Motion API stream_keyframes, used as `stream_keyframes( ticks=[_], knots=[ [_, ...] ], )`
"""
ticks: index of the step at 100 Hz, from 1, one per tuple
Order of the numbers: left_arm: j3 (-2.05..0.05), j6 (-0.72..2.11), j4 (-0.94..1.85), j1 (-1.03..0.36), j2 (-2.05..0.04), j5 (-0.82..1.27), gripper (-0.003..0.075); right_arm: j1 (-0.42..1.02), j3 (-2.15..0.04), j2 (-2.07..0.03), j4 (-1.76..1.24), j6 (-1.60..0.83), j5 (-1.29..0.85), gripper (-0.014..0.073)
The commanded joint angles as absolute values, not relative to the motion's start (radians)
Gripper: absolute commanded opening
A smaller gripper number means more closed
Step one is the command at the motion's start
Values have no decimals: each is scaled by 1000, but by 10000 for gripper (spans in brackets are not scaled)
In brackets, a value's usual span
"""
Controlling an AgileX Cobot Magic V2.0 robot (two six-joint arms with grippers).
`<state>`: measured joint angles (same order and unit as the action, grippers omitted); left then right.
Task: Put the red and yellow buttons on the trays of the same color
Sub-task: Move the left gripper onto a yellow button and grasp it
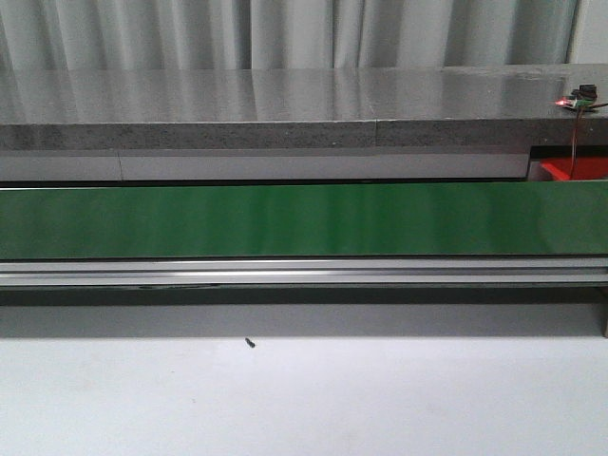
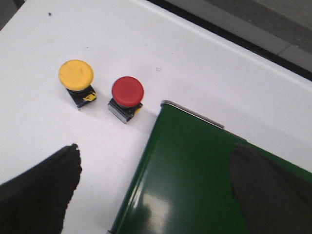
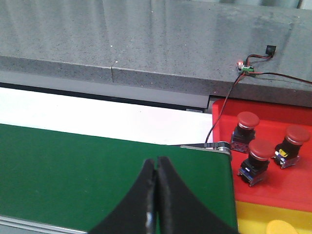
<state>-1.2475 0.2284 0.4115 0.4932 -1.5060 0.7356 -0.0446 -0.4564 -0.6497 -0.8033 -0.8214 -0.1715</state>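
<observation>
- From the front camera I see neither arm; the green belt (image 1: 304, 220) runs right across, and only a corner of the red tray (image 1: 576, 169) peeks in at 3 o'clock.
- A tiny dark speck (image 1: 250, 343) lies on the white table (image 1: 304, 399); I cannot tell what it is.
- My left claw (image 2: 161, 185) hangs over the end of the belt, pointing down at it. Its two black fingers (image 2: 41, 192) stand wide apart and hold nothing. Both are cut off by the picture edge.
- On the left wrist camera I count two buttons on the table: one yellow button (image 2: 76, 75) and one red button (image 2: 127, 91), just beside each other, upright, near the belt's corner but not touching it.
- My right claw (image 3: 156, 195) is over the belt too. Its fingers are pressed together with nothing between them.
- On the right wrist camera the red tray sits past the belt's end, with three red-capped buttons (image 3: 257, 155) in it, upright and close together.
- A yellow tray (image 3: 253, 217) lies next to the red one, mostly cut off. One yellow cap (image 3: 282, 227) shows at the edge, half hidden.
- A small circuit board (image 3: 245, 69) with red and black wires sits on the grey ledge (image 3: 146, 44).
</observation>
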Motion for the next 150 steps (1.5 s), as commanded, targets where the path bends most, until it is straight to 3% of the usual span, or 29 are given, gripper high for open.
stream_keyframes(
  ticks=[1, 72, 92, 106, 130, 150],
  knots=[
    [-1324, 194, 442, 523, -1539, 698, 618, -45, -483, -644, -819, -830, -110, -118],
    [-1758, 22, 417, 550, -2080, 745, 616, -45, -483, -644, -819, -830, -115, -118],
    [-1795, 0, 417, 550, -2144, 751, 568, -45, -483, -644, -819, -830, -115, -118],
    [-1795, 0, 415, 550, -2149, 751, 471, -45, -483, -644, -819, -830, -115, -118],
    [-1795, 6, 415, 550, -2149, 766, 199, -45, -483, -644, -819, -830, -115, -118],
    [-1795, 21, 415, 553, -2114, 782, 159, -45, -483, -644, -819, -830, -115, -118]
  ],
)
